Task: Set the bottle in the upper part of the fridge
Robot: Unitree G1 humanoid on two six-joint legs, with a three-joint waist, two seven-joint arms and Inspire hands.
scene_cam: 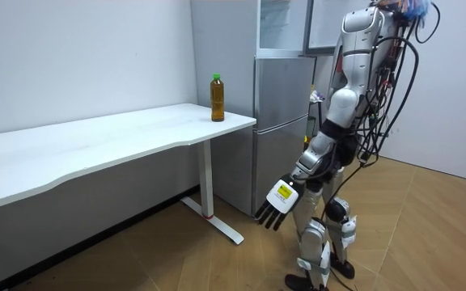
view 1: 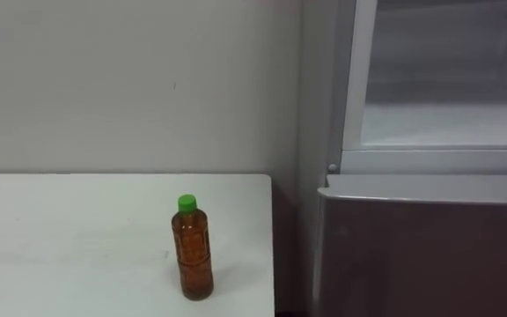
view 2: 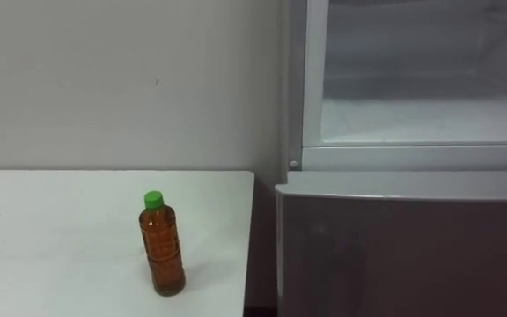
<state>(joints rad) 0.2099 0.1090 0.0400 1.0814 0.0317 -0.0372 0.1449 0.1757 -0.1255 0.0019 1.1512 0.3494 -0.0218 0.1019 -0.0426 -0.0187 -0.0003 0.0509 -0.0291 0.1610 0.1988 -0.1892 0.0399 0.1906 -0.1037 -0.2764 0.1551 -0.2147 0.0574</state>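
A clear bottle of amber drink with a green cap stands upright on the white table, near its right end and front edge. To its right is the fridge: the upper compartment shows its pale inside behind a white frame, and the grey lower door is closed. In the room view I stand facing the fridge, about a step from it, with the bottle off to my left. My left hand hangs low beside my thigh, fingers straight, holding nothing.
A plain grey wall runs behind the table. A narrow gap separates the table's right edge from the fridge side. The long table stretches toward the room view's left, over a wooden floor.
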